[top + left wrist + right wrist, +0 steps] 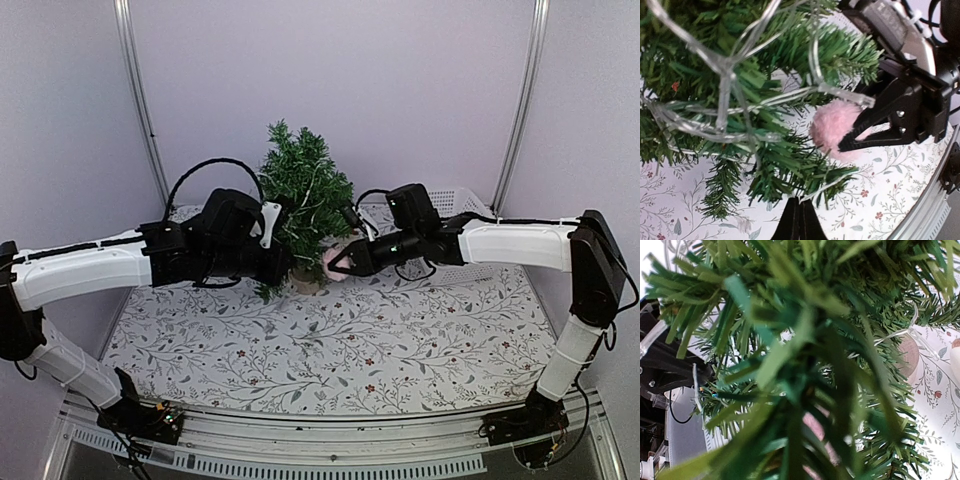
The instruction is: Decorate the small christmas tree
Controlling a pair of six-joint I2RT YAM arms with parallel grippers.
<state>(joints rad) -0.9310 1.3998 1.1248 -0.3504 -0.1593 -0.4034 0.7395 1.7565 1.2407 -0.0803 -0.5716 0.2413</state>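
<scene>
The small christmas tree (303,195), strung with a clear light wire (725,75), is noted upright at the back-centre of the floral table (330,350), flanked by the left gripper (799,205), fingers pressed together on a thin white strand, and the right gripper (338,262), narrowly clamped on a pink pompom (829,126) by the lower branches.

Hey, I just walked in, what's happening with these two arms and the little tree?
The two arms are decorating the small christmas tree, which carries a clear string of lights. The right claw grips a fluffy pink pom-pom and holds it against the tree's lower branches. The left claw is shut on a thin white strand, at the tree's opposite side.
</scene>
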